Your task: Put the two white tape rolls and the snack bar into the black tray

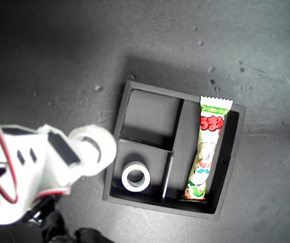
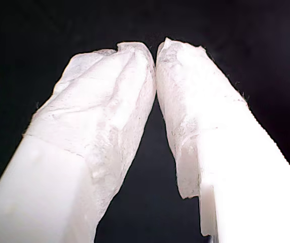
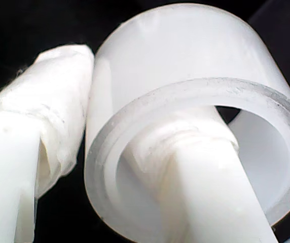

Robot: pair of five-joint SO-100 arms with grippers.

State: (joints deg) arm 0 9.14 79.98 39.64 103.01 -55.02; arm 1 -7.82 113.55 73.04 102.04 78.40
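My second gripper point(image 3: 92, 152) pinches a white ring-shaped tape roll point(image 3: 185, 76): one wrapped finger point(image 3: 59, 101) presses the roll's outer wall, the other finger point(image 3: 195, 172) runs through the open centre. In the exterior view this same held tape roll point(image 1: 97, 144) sits at the tip of a white arm with red wiring point(image 1: 23, 172), which comes in from that view's lower left corner. The roll hangs just outside the outer wall of the square matte black tray point(image 1: 231, 167), on the tray's side toward the exterior view's left, over the dark grey tabletop point(image 1: 59, 55). Whether it touches the wall cannot be told.

My first gripper point(image 2: 156, 53) has its two white wrapped fingertips point(image 2: 119, 76) pressed together at the ends, nothing between them, black background behind. That gripper cannot be made out in the exterior view.

Inside the tray, a second white tape roll point(image 1: 136, 176) lies flat in the small compartment at the corner nearest the arm, open centre facing up. The small compartment beyond it holds nothing. A long thin snack bar in a green, white and red crimped wrapper point(image 1: 207, 152) lies lengthwise in the long compartment along the tray's far side from the arm, its upper crimped end reaching over the tray wall at the exterior view's top.
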